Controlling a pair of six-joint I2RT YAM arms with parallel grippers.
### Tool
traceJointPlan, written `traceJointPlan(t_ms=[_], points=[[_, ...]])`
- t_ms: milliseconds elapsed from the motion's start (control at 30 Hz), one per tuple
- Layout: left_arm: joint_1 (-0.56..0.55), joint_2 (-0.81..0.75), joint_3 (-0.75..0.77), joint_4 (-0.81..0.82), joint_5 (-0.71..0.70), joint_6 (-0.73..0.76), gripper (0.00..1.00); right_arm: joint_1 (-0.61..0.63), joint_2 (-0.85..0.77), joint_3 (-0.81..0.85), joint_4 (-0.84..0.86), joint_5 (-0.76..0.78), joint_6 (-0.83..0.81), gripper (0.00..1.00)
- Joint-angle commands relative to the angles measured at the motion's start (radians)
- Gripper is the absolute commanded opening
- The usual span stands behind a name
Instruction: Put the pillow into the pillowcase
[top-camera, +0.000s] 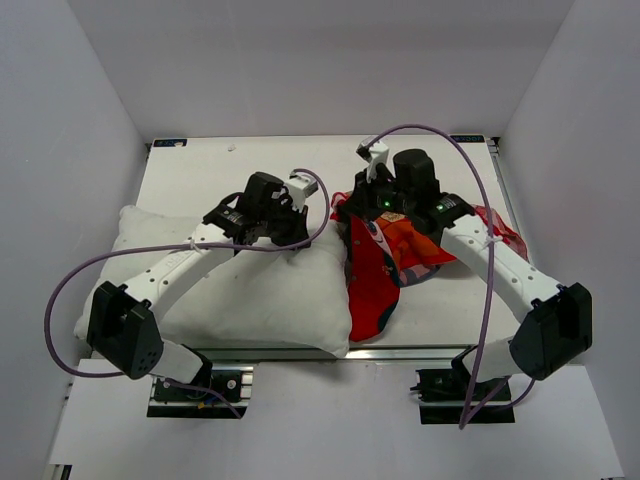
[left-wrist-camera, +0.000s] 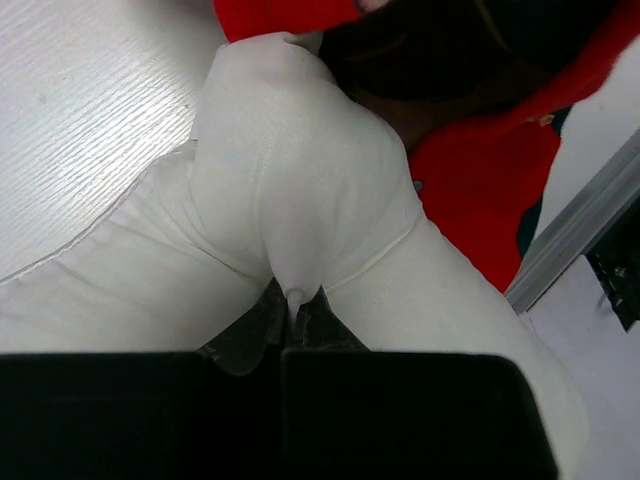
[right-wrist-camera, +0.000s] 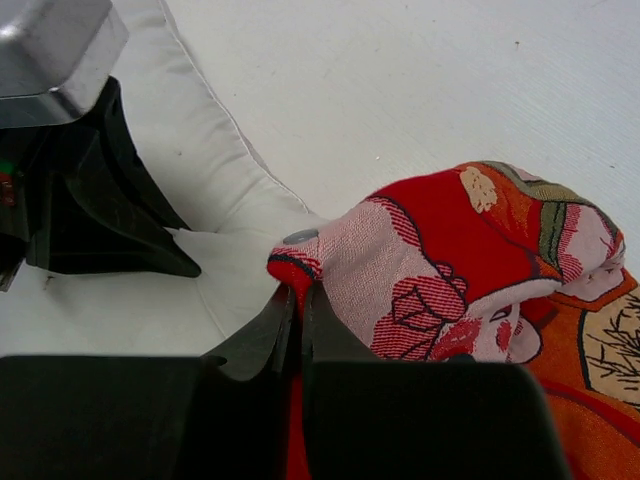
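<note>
The white pillow (top-camera: 235, 290) lies across the left half of the table. My left gripper (top-camera: 292, 228) is shut on a pinch of the pillow's fabric near its far right corner; the left wrist view shows the pillow (left-wrist-camera: 300, 180) bunched between the shut fingers (left-wrist-camera: 293, 312). The red pillowcase (top-camera: 385, 265) lies crumpled right of the pillow. My right gripper (top-camera: 352, 215) is shut on the pillowcase's edge; the right wrist view shows the red and pink cloth (right-wrist-camera: 440, 260) pinched at the fingers (right-wrist-camera: 300, 305), right beside the pillow corner (right-wrist-camera: 230, 270).
The left gripper's body (right-wrist-camera: 70, 190) sits close on the left in the right wrist view. The table's front rail (top-camera: 400, 352) runs just below the pillow and the case. White walls enclose the table (top-camera: 300, 165) on three sides.
</note>
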Motion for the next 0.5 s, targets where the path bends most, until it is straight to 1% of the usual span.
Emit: traceJointPlan(t_ms=[0,200,300,467], points=[[0.0,-0.059,0.041,0.072,0.116,-0.01,0.0,0.013,0.026,0.019,0.032,0.017,0.008,0.0],[-0.014,-0.127,0.026,0.045,0.231,-0.029,0.0,0.013,0.118,0.114,0.056,0.158,0.022,0.0],[-0.02,-0.16,-0.008,0.046,0.253,-0.049,0.0,0.011,0.146,0.171,0.07,0.195,0.019,0.0],[-0.027,-0.193,-0.092,0.091,0.256,-0.091,0.0,0.011,0.161,0.226,0.075,0.187,0.025,0.0]])
